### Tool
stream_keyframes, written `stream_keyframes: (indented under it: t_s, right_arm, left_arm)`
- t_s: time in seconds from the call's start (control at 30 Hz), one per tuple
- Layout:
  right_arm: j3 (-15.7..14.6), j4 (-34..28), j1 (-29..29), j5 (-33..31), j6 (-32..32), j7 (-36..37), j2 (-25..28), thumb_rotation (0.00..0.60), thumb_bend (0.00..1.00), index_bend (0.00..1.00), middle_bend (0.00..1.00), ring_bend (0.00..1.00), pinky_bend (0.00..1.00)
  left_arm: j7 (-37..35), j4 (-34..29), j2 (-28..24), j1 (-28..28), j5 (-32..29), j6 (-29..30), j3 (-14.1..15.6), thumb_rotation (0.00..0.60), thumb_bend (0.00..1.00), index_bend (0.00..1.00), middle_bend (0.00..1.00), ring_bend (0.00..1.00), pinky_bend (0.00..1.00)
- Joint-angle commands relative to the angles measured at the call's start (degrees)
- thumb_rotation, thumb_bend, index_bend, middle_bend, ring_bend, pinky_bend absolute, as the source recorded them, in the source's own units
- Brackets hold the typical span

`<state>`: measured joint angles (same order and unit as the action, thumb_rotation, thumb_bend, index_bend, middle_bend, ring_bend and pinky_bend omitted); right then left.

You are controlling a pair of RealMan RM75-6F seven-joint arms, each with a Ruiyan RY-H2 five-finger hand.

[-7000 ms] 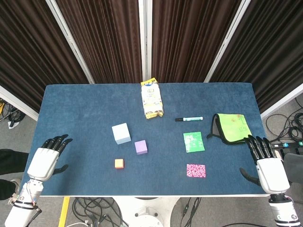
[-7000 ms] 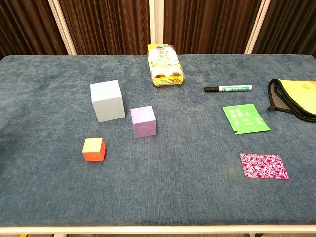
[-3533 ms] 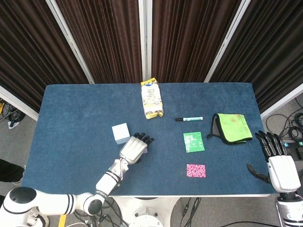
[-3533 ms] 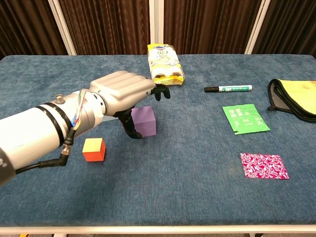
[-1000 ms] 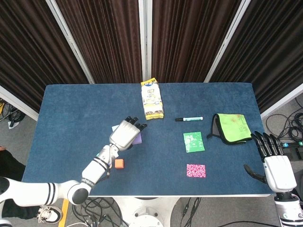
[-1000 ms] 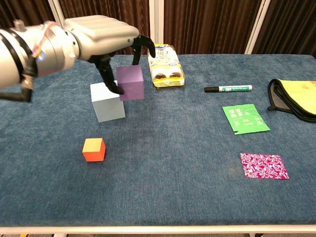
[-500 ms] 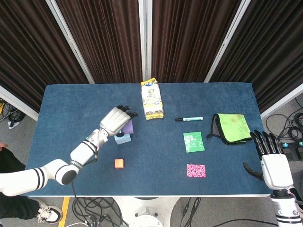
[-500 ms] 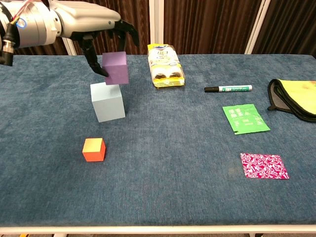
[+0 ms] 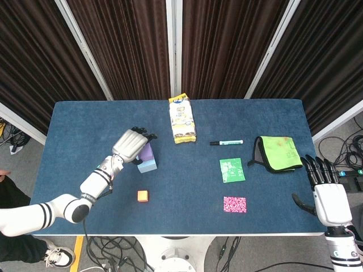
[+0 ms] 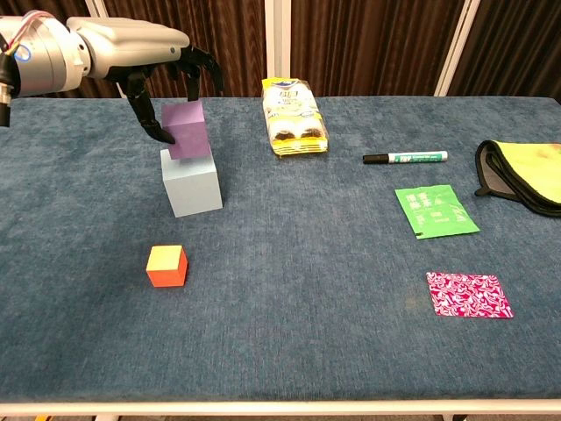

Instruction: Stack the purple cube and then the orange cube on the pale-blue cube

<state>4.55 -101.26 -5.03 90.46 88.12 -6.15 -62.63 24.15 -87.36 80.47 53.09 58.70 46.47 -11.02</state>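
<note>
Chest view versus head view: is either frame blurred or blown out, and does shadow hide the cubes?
Chest view: sharp, evenly lit, with only soft shadows beside the pale-blue cube and orange cube; the left hand shows bright highlights but no motion blur around the purple cube. Head view: also sharp, though the cubes appear small and the left hand covers part of the purple cube.

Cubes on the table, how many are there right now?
3. The purple cube is held by the left hand on top of the pale-blue cube; the orange cube sits nearer the front edge.
</note>
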Motion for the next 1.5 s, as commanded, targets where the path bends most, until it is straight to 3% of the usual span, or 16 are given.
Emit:
stream_keyframes:
  t_s: [0.03, 0.57, 1.5]
  right_arm:
    - [-0.1, 0.0, 0.0, 0.1, 0.0, 0.2, 0.1, 0.600, 0.13, 0.02, 0.06, 0.00, 0.00]
    - [0.0, -0.1, -0.2, -0.3, -0.4, 0.0, 0.2, 0.600, 0.13, 0.02, 0.06, 0.00, 0.00]
    - [0.0, 0.2, -0.2, -0.6, -0.4, 0.0, 0.0, 0.600, 0.13, 0.02, 0.06, 0.00, 0.00]
  left_arm:
    - [0.5, -0.2, 0.3, 0.1, -0.5, 0.5, 0.3, 0.600, 0.20, 0.30, 0.55, 0.24, 0.25]
    - [-0.4, 1.6, 1.4, 0.1, -1.7, 1.2, 1.8, 0.600, 0.20, 0.30, 0.55, 0.23, 0.25]
    - [-1.2, 2.7, 2.9, 0.8, -4.6, 1.1, 1.9, 0.600, 0.20, 0.30, 0.54, 0.23, 0.25]
